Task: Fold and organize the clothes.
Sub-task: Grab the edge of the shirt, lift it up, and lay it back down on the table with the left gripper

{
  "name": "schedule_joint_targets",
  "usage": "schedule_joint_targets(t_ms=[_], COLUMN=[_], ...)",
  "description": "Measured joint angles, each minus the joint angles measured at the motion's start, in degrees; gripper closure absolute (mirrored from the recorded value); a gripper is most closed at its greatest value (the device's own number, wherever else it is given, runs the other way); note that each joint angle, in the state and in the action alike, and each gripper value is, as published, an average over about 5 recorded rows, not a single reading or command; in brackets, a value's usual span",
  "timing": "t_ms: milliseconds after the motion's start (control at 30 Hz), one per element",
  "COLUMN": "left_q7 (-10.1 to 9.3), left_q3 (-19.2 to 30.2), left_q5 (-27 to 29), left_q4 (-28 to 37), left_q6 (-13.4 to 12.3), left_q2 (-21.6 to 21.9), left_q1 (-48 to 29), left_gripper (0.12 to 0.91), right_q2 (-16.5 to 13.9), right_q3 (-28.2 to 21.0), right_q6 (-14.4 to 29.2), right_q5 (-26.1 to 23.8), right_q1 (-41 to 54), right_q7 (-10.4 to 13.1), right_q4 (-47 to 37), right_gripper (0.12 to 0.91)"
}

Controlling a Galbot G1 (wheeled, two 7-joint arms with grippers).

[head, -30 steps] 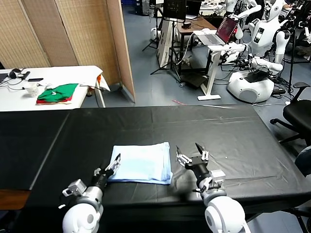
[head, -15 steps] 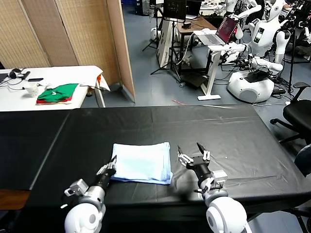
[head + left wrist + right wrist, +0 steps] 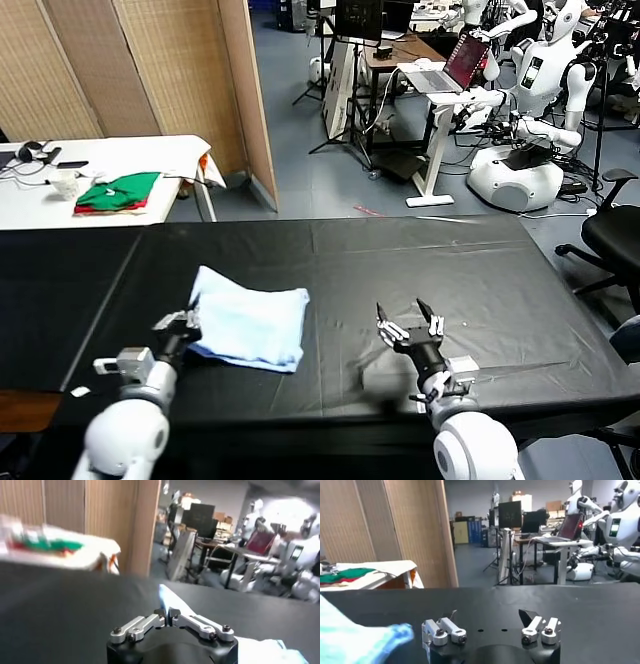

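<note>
On the far left of the head view, a white side table (image 3: 150, 150) carries a folded green-and-red pile (image 3: 118, 192) and some small items, with a woven screen (image 3: 150, 60) behind it. In front, a black tabletop (image 3: 480, 270) spans the view.

The left gripper (image 3: 186, 322) sits low over the left part of the tabletop, its jaws closed on the left edge of the pale blue T-shirt (image 3: 250, 325). The shirt is folded into a compact, slightly skewed bundle lying on the tabletop, left of centre, with the corner at the gripper lifted a little. In the left wrist view the left gripper's (image 3: 167, 616) fingertips meet on a raised blue fold of the T-shirt (image 3: 167, 597).

The right gripper (image 3: 411, 322) hovers above the tabletop well to the right of the shirt, clear of it, jaws spread wide and holding nothing. The right wrist view shows the right gripper (image 3: 491, 624) with its fingers apart and a blurred edge of the T-shirt (image 3: 355, 635) off to one side.

Beyond the tabletop on the right stand a desk with a laptop (image 3: 465, 62) and several white robots (image 3: 520, 150).
</note>
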Motion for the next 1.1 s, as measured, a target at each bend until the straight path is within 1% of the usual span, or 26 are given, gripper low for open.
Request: schedule_joint_targets(t_ms=[100, 300, 400, 500, 567, 633, 767, 900, 1000, 1100], left_q7=[-0.02, -0.26, -0.69, -1.35, -1.68, -1.82, -2.46, -3.49, -3.78, -3.68], left_q3=[-2.7, -8.8, -10.9, -10.6, -9.0, -6.5, 0.3, 7.8, 12.6, 16.4], left_q5=[1.0, 6.1, 7.3, 8.0, 8.8, 10.0, 13.4, 16.4, 17.5, 17.7], left_q4=[-1.1, -3.3, -4.6, -5.9, -6.5, -6.7, -5.9, -3.1, -0.6, 1.2], left_q6=[-0.2, -2.1, -1.6, -0.8, -0.4, -0.3, -0.6, -1.0, -1.1, -1.1], left_q2=[5.1, 14.1, 17.0, 17.5, 16.3, 13.8, 6.7, -0.9, -5.8, -9.5], left_q1=[1.2, 3.8, 4.3, 4.1, 4.1, 4.4, 4.4, 3.6, 3.0, 2.4], left_gripper=[0.850, 0.850, 0.850, 0.850, 0.850, 0.850, 0.850, 0.850, 0.850, 0.850], right_q2=[0.3, 1.1, 1.3, 1.5, 1.6, 1.6, 1.6, 1.5, 1.2, 0.7], right_q3=[-0.1, -0.2, -0.3, -0.3, -0.3, -0.3, -0.2, -0.5, -0.9, -1.6], right_q6=[0.0, -0.1, 0.1, 0.3, 0.3, 0.4, 0.4, 0.3, -0.2, -1.9], right_q5=[0.0, 0.1, 0.2, 0.2, 0.2, 0.1, 0.0, 0.1, 0.7, 2.9], right_q1=[0.2, 0.6, 0.6, 0.4, 0.1, -0.2, -0.7, -1.0, -0.7, -0.1], right_q7=[0.0, 0.0, 0.0, -0.1, -0.1, -0.1, -0.2, -0.4, -0.6, -1.0], right_q4=[-0.3, -1.0, -1.3, -1.5, -1.5, -1.4, -1.2, -0.9, -0.9, -1.0], right_gripper=[0.118, 0.118, 0.118, 0.118, 0.118, 0.118, 0.118, 0.118, 0.118, 0.118])
